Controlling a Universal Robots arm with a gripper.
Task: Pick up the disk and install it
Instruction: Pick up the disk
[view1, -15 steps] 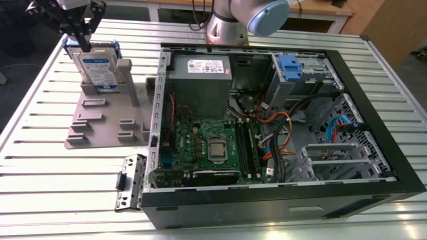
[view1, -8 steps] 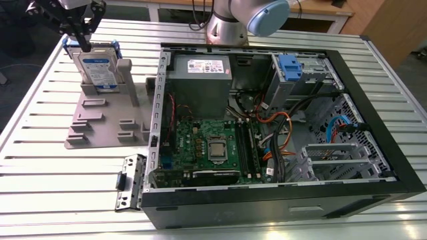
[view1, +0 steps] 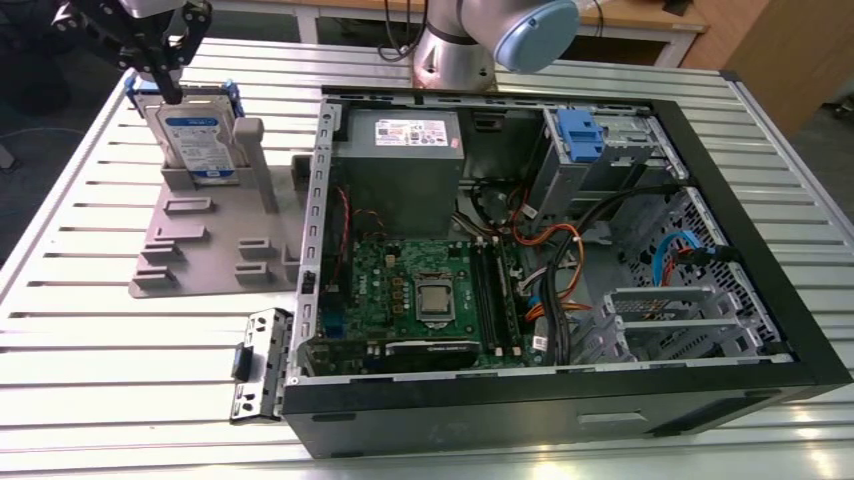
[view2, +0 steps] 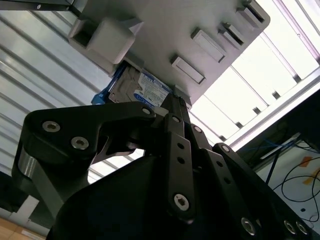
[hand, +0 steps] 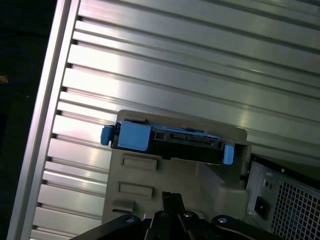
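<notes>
We see the disk (view1: 191, 135) standing upright in the grey holder (view1: 200, 245) on the counter (view1: 120, 350), to the exterior view's left of the open computer case (view1: 534, 415). The jaws hang at the disk's top edge, closed together and holding nothing. Its blue rail frame shows in both wrist views.

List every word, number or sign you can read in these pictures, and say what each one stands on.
No text is clear enough to quote.
White-and-blue label on the disk: print too small to read, in the second wrist view too.
White sticker on the grey metal box in the computer case: print too blurred to read.
</notes>
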